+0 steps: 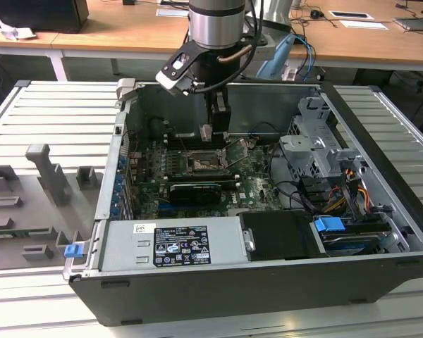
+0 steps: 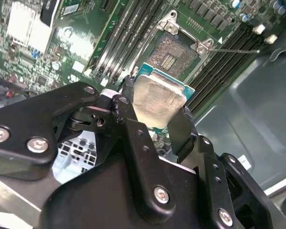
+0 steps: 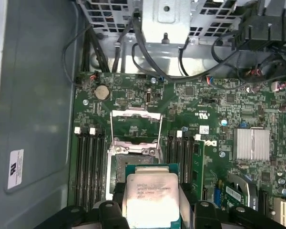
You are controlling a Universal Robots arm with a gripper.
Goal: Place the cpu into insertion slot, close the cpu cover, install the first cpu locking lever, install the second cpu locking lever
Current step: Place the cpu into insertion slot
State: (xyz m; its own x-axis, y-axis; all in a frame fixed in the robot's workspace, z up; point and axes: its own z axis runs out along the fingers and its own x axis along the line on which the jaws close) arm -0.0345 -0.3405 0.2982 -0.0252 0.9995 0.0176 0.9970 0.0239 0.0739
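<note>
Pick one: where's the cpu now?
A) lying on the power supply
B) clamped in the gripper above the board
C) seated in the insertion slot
B: the gripper pinches the cpu by two edges, and the insertion slot beyond it is bare, with the cpu cover open.

Arm (image 1: pixel 215 24) hangs straight down, wrist vertical; pincer (image 2: pixel 155 107) clamped on cpu (image 2: pixel 159 98) edges.

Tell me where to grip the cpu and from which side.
By two opposite thin edges, coming from its metal top side, as the claw holds the cpu now. It is a flat square plate, so edge pinching likely keeps its underside free to face the insertion slot.
</note>
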